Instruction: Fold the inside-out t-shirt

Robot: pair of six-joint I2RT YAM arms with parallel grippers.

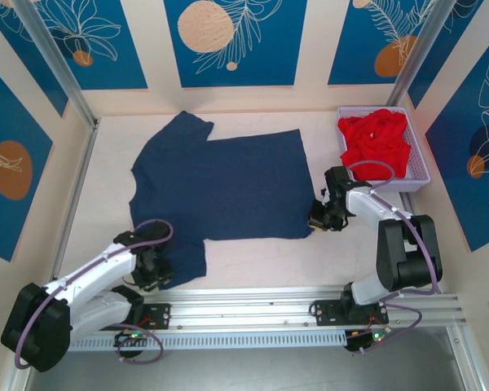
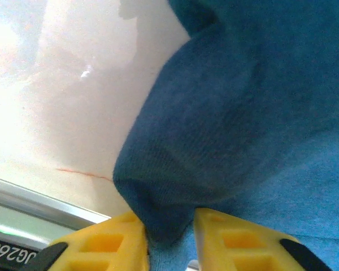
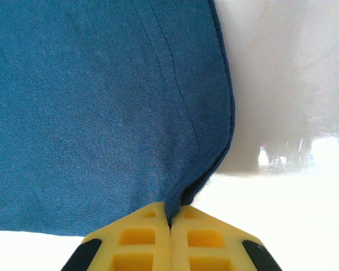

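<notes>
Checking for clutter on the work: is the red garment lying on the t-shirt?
No, the red garment sits in the basket at the far right, apart from the t-shirt.

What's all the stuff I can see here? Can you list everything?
t-shirt: one, navy blue, spread on the table
red garment: one, red, bunched in the basket
basket: one, pale purple, far right corner
table: one, cream, under everything
wall panels: several, blue with peach circles, around the table
rail: one, silver, near edge
left gripper: one, yellow fingers, closing on the t-shirt's near left edge
right gripper: one, yellow fingers, shut on the t-shirt's near right corner
</notes>
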